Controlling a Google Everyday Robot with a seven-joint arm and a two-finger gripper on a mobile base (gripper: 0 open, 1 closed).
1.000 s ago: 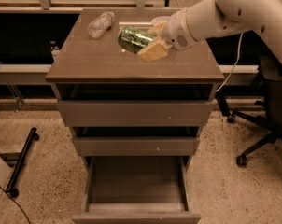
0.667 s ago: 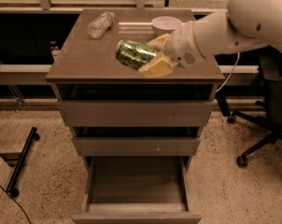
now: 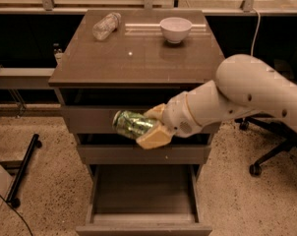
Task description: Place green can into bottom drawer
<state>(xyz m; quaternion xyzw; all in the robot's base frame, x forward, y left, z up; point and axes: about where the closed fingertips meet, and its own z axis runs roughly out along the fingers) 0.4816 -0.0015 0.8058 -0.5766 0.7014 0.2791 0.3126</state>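
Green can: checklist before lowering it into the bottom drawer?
1. Grasp: ok. End effector clamps the green can, which lies sideways.
2. Bottom drawer open: ok, pulled out.
3. Drawer floor free: ok, nothing seen on the visible part.
4. Upper drawer fronts out of the path: ok, both sit back from the open one.
5. Can over the opening: cannot tell from one view; it hangs at top-drawer height.
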